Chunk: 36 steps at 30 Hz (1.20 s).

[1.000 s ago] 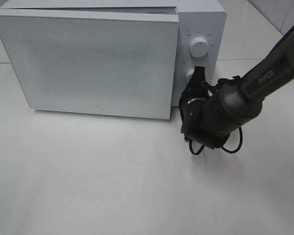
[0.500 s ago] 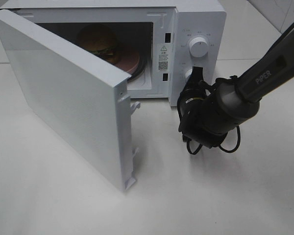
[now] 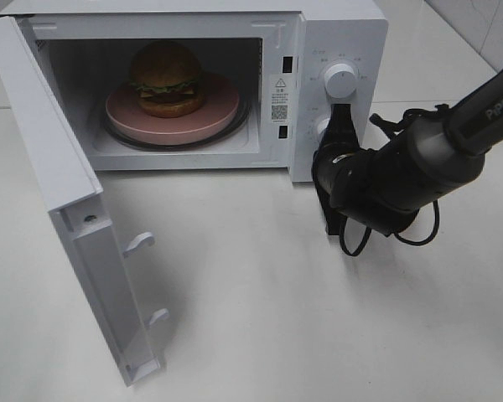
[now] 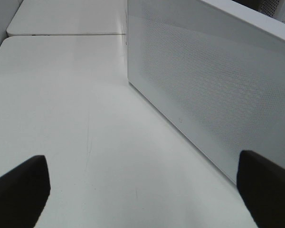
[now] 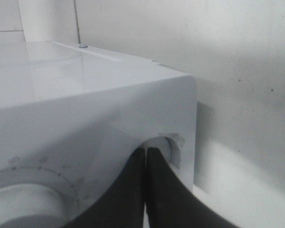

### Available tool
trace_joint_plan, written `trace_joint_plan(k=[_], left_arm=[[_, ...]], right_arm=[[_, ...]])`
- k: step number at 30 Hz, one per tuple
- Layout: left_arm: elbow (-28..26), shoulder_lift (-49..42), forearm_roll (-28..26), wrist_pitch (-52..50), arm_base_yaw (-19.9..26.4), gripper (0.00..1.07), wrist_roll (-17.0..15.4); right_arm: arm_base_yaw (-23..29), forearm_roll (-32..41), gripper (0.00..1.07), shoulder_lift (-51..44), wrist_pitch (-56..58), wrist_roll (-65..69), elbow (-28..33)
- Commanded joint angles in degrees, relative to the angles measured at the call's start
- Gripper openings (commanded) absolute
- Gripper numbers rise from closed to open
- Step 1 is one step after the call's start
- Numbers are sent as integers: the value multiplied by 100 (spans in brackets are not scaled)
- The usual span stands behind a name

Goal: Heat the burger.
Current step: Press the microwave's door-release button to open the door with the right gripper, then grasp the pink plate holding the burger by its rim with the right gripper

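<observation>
Inside the one white microwave (image 3: 344,33), one burger (image 3: 167,78) sits on one pink plate (image 3: 210,121). One door (image 3: 46,159) stands wide open. At the lower knob (image 5: 168,145) of two, the right gripper (image 5: 145,152) has its jaws shut tight together. Over the tabletop (image 4: 61,118), the left gripper (image 4: 142,190) has its jaws far apart.

The white table (image 3: 318,335) is flat and plain. A white microwave (image 3: 352,50) stands on it, at the back. The microwave's door (image 3: 67,193) is swung wide open and sticks out over the table on the left side.
</observation>
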Motion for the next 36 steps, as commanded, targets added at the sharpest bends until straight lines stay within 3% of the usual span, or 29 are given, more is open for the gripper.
trace_joint_plan(k=[1,11,25,33,36], left_arm=[[6,-115,-23,-17,17,100,6],[6,-115,-23,-17,17,100,6],[6,-115,-23,-17,17,100,6],[6,-115,-23,-17,17,100,6],[6,-115,-23,-17,17,100,6]], right_arm=[[-34,-338,0,-315,-57,-332,40],[-34,-338,0,-814,1117,-1272,464],[-34,-390,0,-1690,3231,-5099,533],[-46,-1083,0,-2045,4446,-6618,521],[-46,-1822,0,-2235,5128,-6956,521]])
